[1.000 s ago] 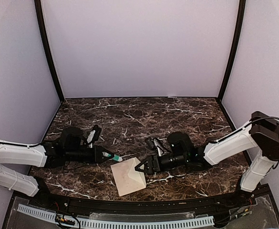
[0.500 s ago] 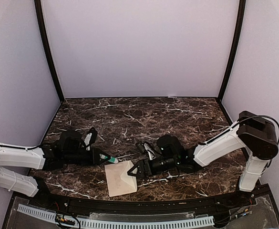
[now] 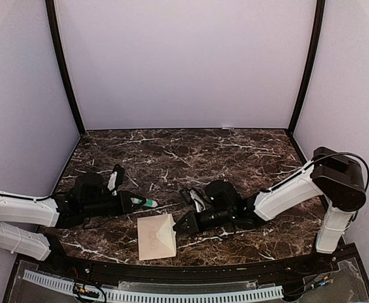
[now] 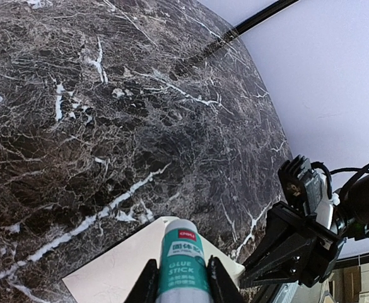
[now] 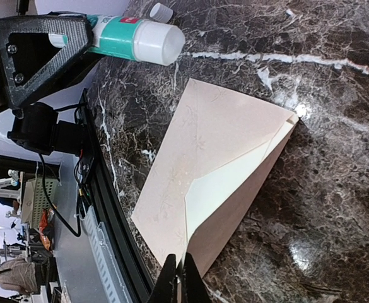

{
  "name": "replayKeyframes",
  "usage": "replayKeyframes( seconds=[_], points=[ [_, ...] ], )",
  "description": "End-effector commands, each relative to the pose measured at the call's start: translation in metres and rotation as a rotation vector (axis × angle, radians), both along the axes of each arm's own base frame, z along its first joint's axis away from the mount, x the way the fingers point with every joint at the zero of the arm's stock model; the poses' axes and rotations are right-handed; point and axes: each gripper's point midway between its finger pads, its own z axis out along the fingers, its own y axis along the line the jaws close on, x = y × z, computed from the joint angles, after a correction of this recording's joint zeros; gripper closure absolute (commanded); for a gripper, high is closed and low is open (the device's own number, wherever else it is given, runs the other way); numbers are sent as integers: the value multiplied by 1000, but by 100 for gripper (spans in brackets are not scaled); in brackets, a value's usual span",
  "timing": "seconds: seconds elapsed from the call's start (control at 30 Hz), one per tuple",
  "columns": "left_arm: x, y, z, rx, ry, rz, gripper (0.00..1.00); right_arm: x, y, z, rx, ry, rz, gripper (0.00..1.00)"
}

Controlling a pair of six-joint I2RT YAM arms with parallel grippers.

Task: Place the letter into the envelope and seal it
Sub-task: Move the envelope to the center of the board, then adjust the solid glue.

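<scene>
So right now I'm holding a glue stick (image 4: 183, 259) in my left gripper (image 4: 183, 281). The two fingers are clamping it on either side of the teal label, and its white glue end is pointing out toward the middle of the table (image 3: 234, 158). It's hovering just off the marble and isn't touching any paper.

The envelope (image 3: 154, 237) is lying on the dark marble close to the near edge, pretty much between my two arms and turned a bit crooked. From above, its right side is looking slightly peaked rather than dead flat. In the right wrist view the flap (image 5: 228, 177) is showing up as a paler, smoother triangle against the faintly patterned cream of the rest.

My right gripper (image 5: 179, 278) is lying low and reaching in from the right. Its fingers are pinching together right on the envelope's edge, at the spot where that pale triangle is running out. Barely a sliver is showing between them, so I'm reading it as a grip on the paper there. I can't actually make out how much paper is caught.

The glue stick is sitting up and to the left of the envelope, near it but apart from it. The right arm is stretching almost flat along the table.
</scene>
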Motion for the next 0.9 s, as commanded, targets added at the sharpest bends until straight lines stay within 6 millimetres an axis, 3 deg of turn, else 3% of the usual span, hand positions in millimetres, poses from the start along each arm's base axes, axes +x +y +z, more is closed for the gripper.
replayKeyframes(
  seconds=[0.0,0.17,0.4,0.43,0.47,0.53,0.57,0.67,0.77,0.87],
  points=[
    [9,-1,7,-10,-13,13,100,5,4,9,12,-35,-29,100],
    [12,-1,11,-14,-11,2,100,16,-9,9,-53,-74,-85,100],
    [12,-9,31,-68,-34,-47,100,40,-56,-4,-207,-109,-184,100],
    [13,-11,39,-87,-50,-55,100,41,-63,-2,-208,-111,-191,92],
    [10,-14,43,-105,-52,-75,100,44,-67,2,-202,-115,-201,77],
    [7,-21,59,-155,-80,-122,100,48,-69,19,-166,-139,-211,45],
    [2,-27,69,-189,-96,-165,100,49,-68,30,-140,-153,-214,35],
    [-8,-38,95,-268,-133,-257,100,48,-58,76,-7,-189,-203,15],
    [-20,-45,127,-370,-190,-339,100,43,-46,130,178,-224,-189,7],
    [-28,-48,156,-443,-257,-385,100,36,-36,170,317,-247,-173,5]
  ],
)
